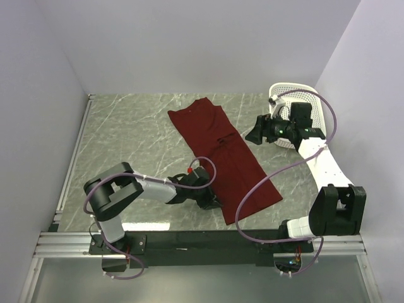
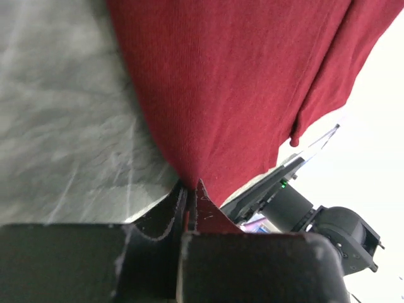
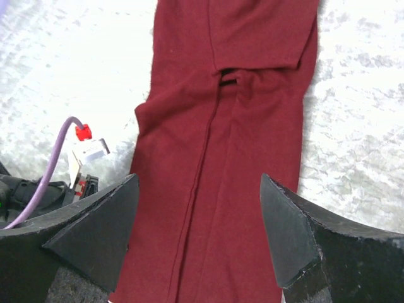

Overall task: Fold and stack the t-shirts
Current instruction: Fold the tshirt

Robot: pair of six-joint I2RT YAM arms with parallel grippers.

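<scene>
The maroon t-shirt (image 1: 222, 151) lies folded into a long strip, slanting from the table's back middle toward the front right. Its near left edge is pinched by my left gripper (image 1: 211, 201), which is shut on the cloth. In the left wrist view the t-shirt (image 2: 240, 82) runs down into the closed fingers (image 2: 161, 218). My right gripper (image 1: 254, 134) hangs open above the table, just right of the strip's middle. In the right wrist view the t-shirt (image 3: 233, 145) lies below, between the spread fingertips (image 3: 104, 230), untouched.
A white mesh basket (image 1: 309, 95) stands at the back right, behind the right arm. White walls close the table on the left, back and right. A black rail runs along the near edge by the arm bases.
</scene>
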